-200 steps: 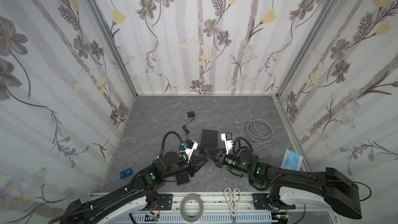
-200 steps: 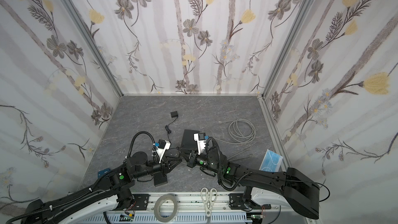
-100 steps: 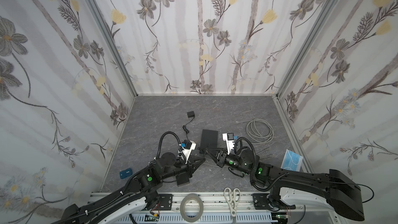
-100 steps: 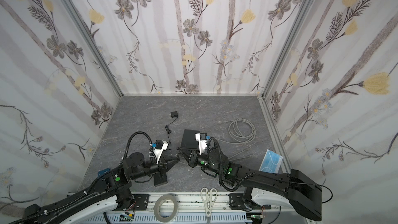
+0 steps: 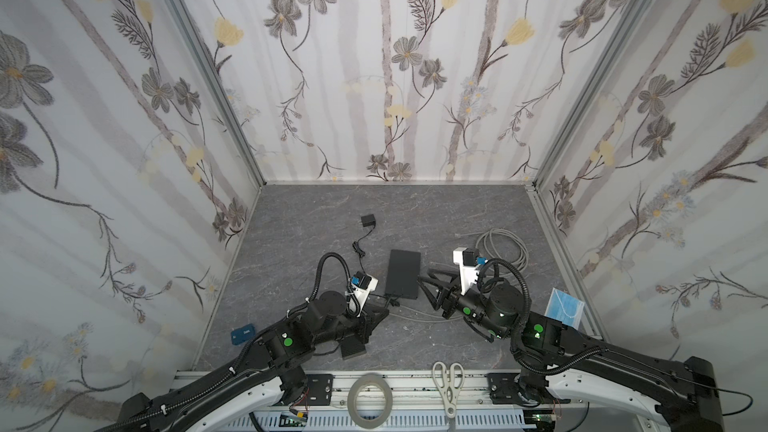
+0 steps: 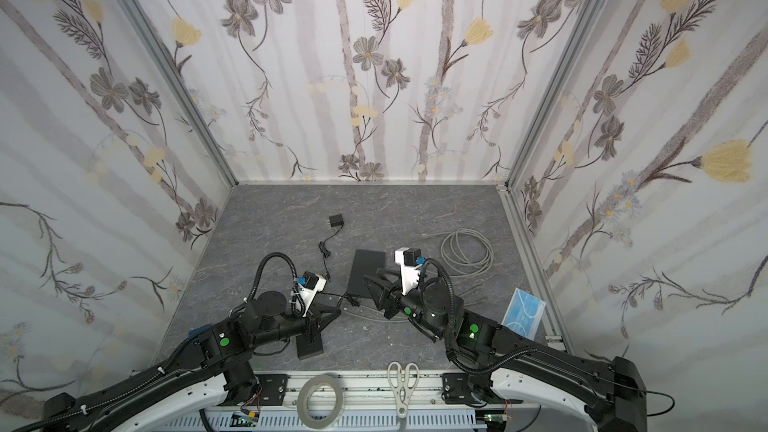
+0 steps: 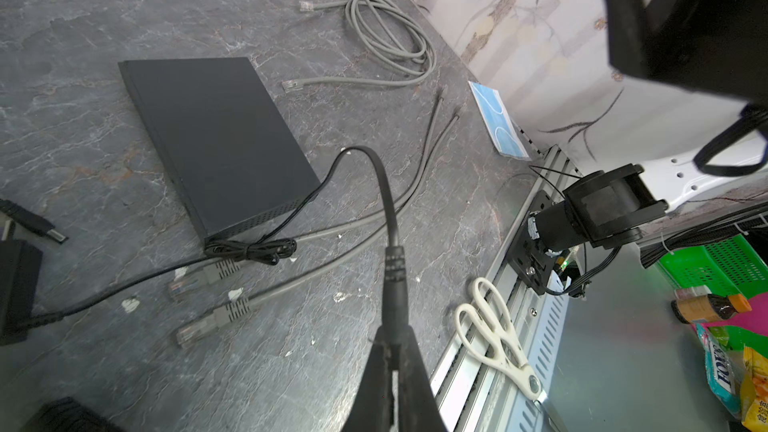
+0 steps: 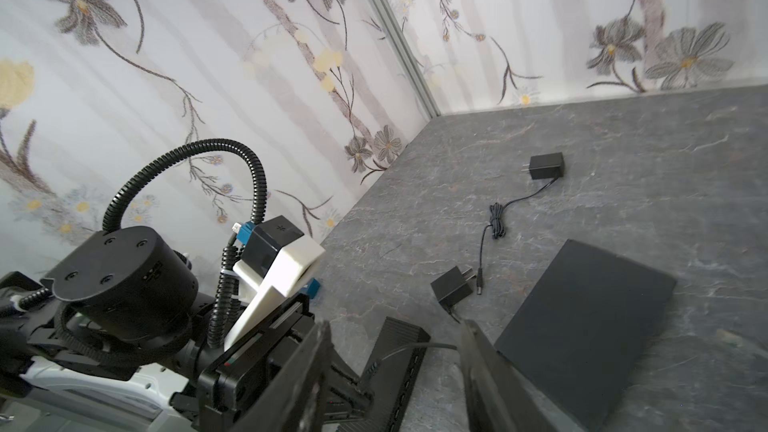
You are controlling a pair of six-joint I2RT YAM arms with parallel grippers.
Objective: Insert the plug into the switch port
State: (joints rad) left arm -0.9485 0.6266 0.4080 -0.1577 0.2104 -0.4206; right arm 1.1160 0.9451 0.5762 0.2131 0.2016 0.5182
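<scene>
Black power plug [image 7: 394, 259] clamped in left pincer [image 7: 392, 351]; right pincer [image 8: 392, 338] parted, empty. We align with switch [image 7: 216, 139] port, push straight.

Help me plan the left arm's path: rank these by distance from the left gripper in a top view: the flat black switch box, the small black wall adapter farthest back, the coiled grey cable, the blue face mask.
1. flat black switch box, just beyond the left gripper, which holds the black barrel plug
2. small black wall adapter, farther back
3. coiled grey cable, back right
4. blue face mask, far right edge
</scene>
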